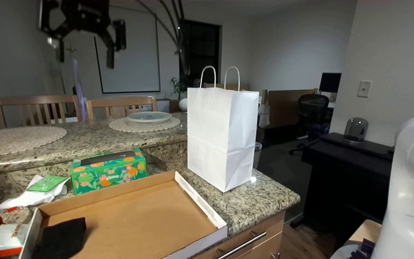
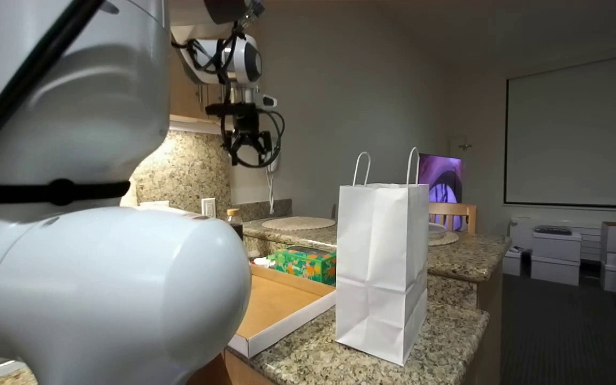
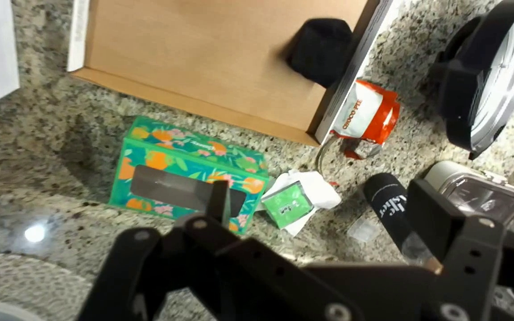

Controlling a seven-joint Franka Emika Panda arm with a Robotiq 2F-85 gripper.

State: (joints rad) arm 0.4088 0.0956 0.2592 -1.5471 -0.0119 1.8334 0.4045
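Gripper (image 1: 86,59) hangs over the counter (image 1: 244,201), jaws spread wide and empty — Kleenex box (image 1: 110,174) and green packet (image 1: 47,183) sit below, side by side. CHOCO PIE wrapper (image 3: 366,111) is by the tray (image 3: 185,58) with black cloth (image 3: 321,51) inside — bottle (image 3: 386,203) label only partly readable.

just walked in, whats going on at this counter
The robot arm isn't handling anything at this moment: its gripper hangs open and empty above the granite counter. Below it, the wrist view shows a green packet on a white napkin, next to a tissue box. Nearby, a black cloth-like item lies in a shallow cardboard tray, by one side, and a white paper bag stands upright beyond the opposite side.
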